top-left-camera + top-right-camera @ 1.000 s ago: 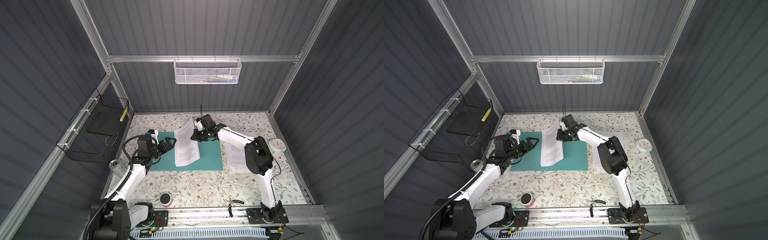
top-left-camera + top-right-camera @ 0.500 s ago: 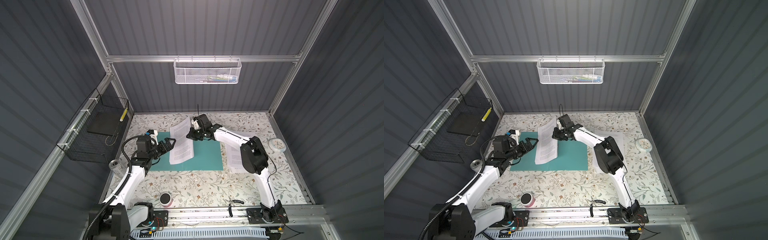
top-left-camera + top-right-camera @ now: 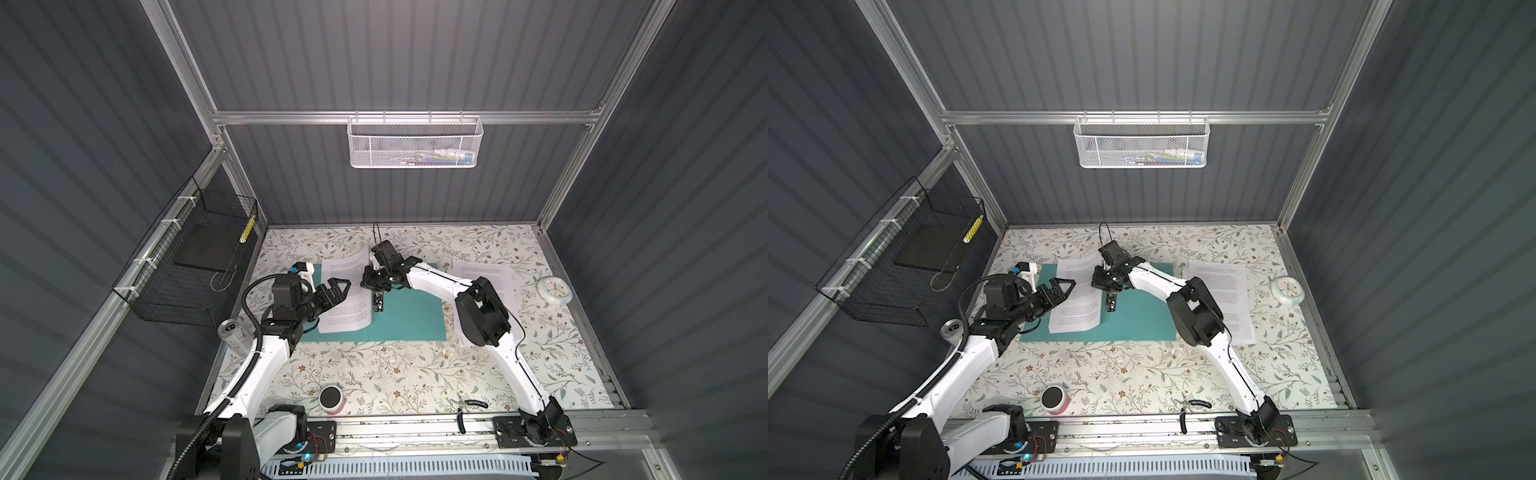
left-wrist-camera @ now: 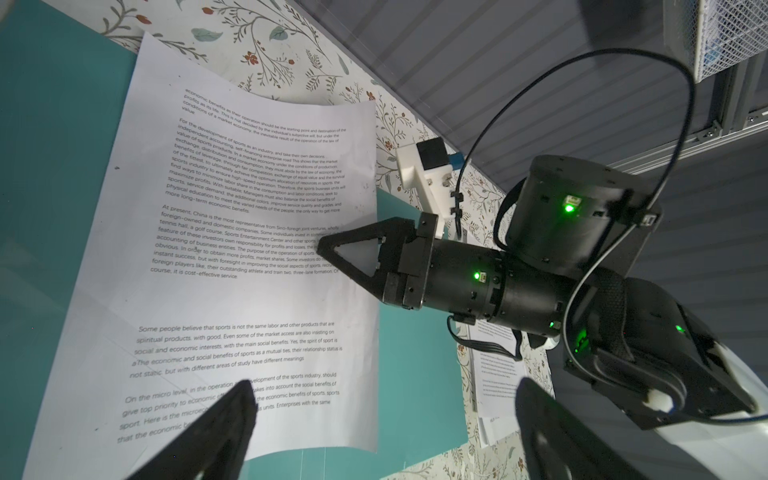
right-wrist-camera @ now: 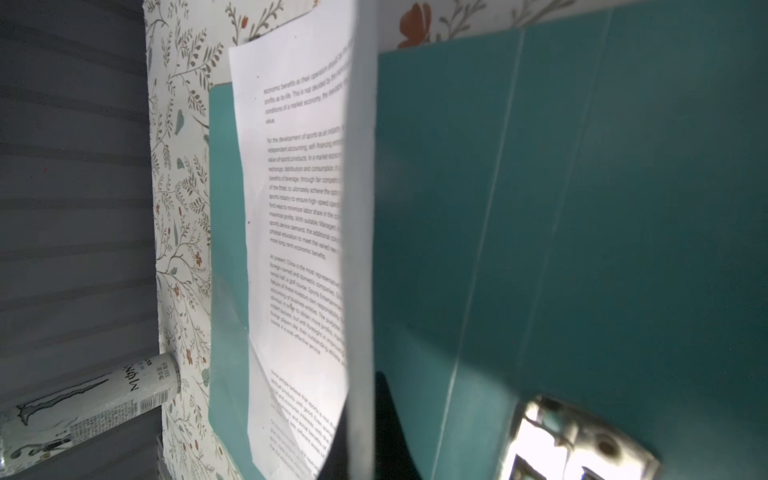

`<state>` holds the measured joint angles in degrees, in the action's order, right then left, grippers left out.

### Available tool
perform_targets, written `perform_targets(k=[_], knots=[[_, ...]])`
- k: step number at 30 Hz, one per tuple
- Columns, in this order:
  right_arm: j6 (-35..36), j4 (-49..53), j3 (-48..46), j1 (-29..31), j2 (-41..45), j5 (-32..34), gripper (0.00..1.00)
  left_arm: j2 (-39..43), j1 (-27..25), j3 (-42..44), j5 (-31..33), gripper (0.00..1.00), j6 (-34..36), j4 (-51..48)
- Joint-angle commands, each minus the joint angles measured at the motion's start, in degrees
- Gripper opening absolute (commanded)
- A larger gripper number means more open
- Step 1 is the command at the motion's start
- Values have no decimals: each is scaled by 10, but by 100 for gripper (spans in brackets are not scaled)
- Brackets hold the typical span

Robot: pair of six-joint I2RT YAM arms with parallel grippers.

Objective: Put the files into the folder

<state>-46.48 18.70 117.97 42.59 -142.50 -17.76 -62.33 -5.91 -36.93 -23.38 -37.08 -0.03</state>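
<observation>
Leftward across the teal folder (image 3: 409,320) slides the printed sheet (image 3: 347,309), its edge pinched by the right gripper (image 3: 368,284); the left gripper (image 3: 340,291) waits wide, probably to steady it.

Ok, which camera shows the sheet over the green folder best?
The left wrist view: nearly the whole sheet, text readable. Both top views show it small; the right wrist view, blurred and partly edge-on.

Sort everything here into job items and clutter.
Job: folder; curled sheet on it; paper pile beside it.
Clutter: can; clock; pink-rimmed puck; black-handled tool; black wire basket; white mesh basket.
</observation>
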Motion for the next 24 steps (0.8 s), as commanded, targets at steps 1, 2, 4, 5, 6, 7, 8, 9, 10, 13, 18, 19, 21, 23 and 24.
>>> perform_targets(k=[1, 2, 4, 5, 6, 7, 8, 9, 10, 13, 18, 19, 21, 23, 24], knots=[[-26, 5, 16, 7, -11, 13, 0, 11, 2, 11, 6, 98, 7, -8], [-33, 5, 15, 9, -13, 14, 0, 11, 2, 12, 6, 98, 7, -8], [-49, 1, 15, 16, -20, 10, 0, 12, 2, 12, 7, 98, 8, -11], [-54, 1, 16, 19, -23, 8, 0, 12, 2, 12, 9, 98, 8, -11], [-58, 5, 18, 23, -26, 11, 0, 12, 2, 13, 11, 97, 8, -12], [-60, 8, 18, 26, -29, 16, 0, 13, 2, 15, 12, 98, 8, -11], [-60, 13, 21, 27, -32, 18, 0, 12, 2, 14, 12, 98, 8, -11], [-59, 21, 24, 26, -34, 22, 0, 13, 2, 14, 12, 98, 9, -11], [-56, 26, 24, 25, -32, 28, 0, 14, 2, 16, 13, 98, 9, -12], [-36, 33, 17, 19, -19, 47, 1, 18, 2, 17, 14, 98, 7, -12], [-21, 27, 4, 7, -6, 42, 30, 14, 2, 18, 16, 97, 8, -8], [-20, 27, 4, 5, -5, 39, 33, 13, 2, 17, 17, 97, 9, -8], [-18, 20, 0, 1, -5, 33, 35, 11, 2, 16, 17, 97, 11, -8], [-21, 6, -5, -3, -7, 25, 36, 8, 2, 13, 15, 97, 11, -6], [-23, 1, -5, -5, -9, 21, 36, 6, 2, 12, 14, 97, 11, -6]])
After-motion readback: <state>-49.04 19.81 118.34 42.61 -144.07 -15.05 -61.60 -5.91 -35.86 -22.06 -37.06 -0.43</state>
